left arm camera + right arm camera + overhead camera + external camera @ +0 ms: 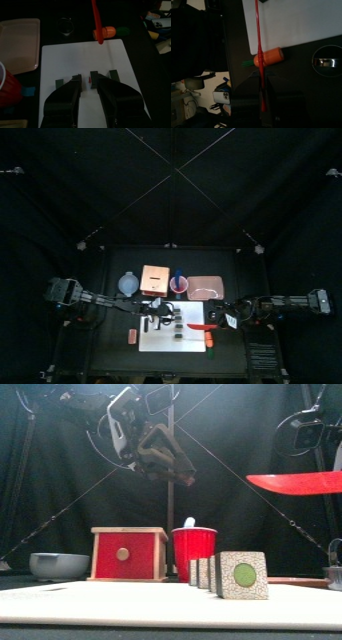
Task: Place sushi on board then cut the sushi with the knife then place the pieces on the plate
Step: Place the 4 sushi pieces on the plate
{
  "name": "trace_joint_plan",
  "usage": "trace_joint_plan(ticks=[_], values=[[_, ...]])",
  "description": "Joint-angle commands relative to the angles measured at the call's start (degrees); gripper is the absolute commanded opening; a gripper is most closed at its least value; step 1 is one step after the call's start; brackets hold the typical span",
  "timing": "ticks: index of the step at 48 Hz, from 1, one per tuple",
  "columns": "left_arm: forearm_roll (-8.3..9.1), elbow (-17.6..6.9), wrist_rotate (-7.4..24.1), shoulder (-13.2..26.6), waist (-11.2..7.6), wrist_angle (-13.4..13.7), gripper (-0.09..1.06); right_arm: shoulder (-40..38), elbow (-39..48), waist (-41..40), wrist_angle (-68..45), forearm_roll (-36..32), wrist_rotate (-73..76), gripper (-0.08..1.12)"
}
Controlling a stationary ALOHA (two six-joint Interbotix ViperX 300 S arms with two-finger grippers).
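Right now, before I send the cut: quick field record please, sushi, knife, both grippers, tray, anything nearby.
sushi: dark green toy sushi roll, blocks in a row on the white cutting board
knife: red toy knife, raised, clear of the sushi
left gripper: open, above the sushi
right gripper: shut on the knife
tray: flat pink tray, no sushi on it
nearby: orange toy carrot beside the board
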Motion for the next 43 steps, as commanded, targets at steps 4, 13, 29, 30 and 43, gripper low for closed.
trace_joint_plan(ticks=[4,13,29,30,43], values=[[0.18,0.44,0.18,-1.23,1.05,-4.04,0.67,-0.62,1.05,-4.13,3.34,0.26,-0.18,0.32],[0.26,1.41,0.18,-1.41,2.11,-5.98,0.67,-0.62,2.11,-6.77,6.68,-0.26,-0.09,0.37],[0.09,2.20,0.09,-1.41,2.46,-6.42,0.67,-0.62,2.99,-11.43,9.32,-4.22,-0.09,0.51],[0.09,2.20,0.09,-1.49,2.46,-6.42,0.67,-0.62,2.99,-11.78,9.67,-4.39,-0.09,0.53],[0.00,2.37,0.09,-1.41,2.46,-6.42,0.67,-1.05,3.08,-14.41,12.57,-5.10,-0.18,0.69]])
